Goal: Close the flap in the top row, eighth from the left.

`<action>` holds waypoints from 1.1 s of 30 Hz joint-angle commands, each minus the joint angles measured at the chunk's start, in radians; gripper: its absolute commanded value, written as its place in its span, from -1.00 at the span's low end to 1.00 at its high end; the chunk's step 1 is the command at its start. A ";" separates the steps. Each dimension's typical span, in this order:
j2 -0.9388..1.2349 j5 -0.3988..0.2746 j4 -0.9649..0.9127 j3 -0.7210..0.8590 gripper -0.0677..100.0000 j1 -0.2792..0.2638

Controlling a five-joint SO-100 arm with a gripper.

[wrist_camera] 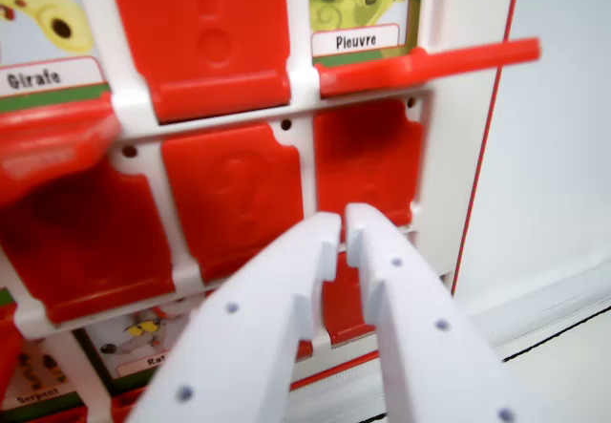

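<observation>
- The white gripper [342,224] sat nearest, its two fingers drawn narrow with only a slim gap, gripping nothing.
- Just beyond its tips lay closed red flaps [232,199] in the white board [456,108].
- Farther, at the right, the open flap [430,62] stood raised beneath the "Pieuvre" card [358,8].
- At far left, the "Girafe" card [43,31] showed.

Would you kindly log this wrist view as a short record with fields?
board: white frame holding red flaps and picture cards
open flaps: Pieuvre flap, Girafe flap
closed flaps: top middle, middle row
claw: white claw, tips nearly together, holding nothing, in front of the middle row
labels: Pieuvre, Girafe
</observation>
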 commanded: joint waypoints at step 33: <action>-0.196 -0.020 0.052 -0.581 -1.00 -0.017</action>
